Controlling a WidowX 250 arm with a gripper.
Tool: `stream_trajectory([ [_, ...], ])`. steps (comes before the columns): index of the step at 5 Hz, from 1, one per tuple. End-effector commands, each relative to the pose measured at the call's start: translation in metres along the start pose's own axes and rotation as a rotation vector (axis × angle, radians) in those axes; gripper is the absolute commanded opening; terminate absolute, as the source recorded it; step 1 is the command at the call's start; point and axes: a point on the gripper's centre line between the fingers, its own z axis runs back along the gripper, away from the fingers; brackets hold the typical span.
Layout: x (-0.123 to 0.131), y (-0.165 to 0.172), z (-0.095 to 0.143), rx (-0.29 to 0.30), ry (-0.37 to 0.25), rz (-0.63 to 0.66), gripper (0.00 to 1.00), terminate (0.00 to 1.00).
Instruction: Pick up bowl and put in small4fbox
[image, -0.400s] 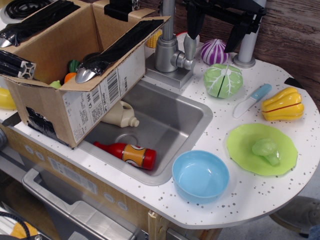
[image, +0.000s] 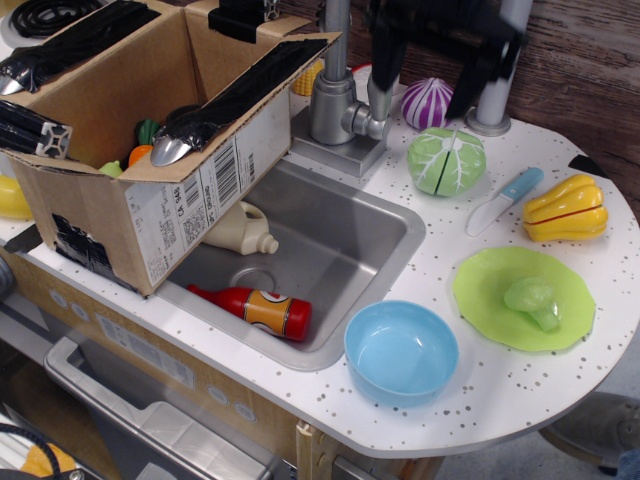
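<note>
Near the counter's front edge, blue bowl empty, well apart from blurred fingers spread wide above

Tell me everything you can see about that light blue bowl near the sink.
The bowl is round, shallow and light blue, smooth like plastic, with nothing inside. It sits upright on the white speckled counter, just right of the sink's front corner and left of the lime-green plate, near but not touching it. Nothing grips it; the gripper is blurred, high at the back.
</note>
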Motion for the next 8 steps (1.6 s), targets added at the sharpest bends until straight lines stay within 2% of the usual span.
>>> stream_trajectory([
  [1, -0.034, -0.05, 0.031, -0.135, -0.06, -0.163, 1.0, 0.0],
  [2, -0.061, -0.055, 0.018, -0.147, -0.127, -0.227, 1.0, 0.0],
  [4, -0.09, -0.028, -0.014, -0.143, -0.188, -0.322, 1.0, 0.0],
  [5, -0.101, -0.024, -0.037, -0.156, -0.201, -0.313, 1.0, 0.0],
  [6, -0.109, -0.025, -0.062, -0.213, -0.24, -0.282, 1.0, 0.0],
  [8, -0.112, -0.02, -0.091, -0.214, -0.235, -0.216, 1.0, 0.0],
])
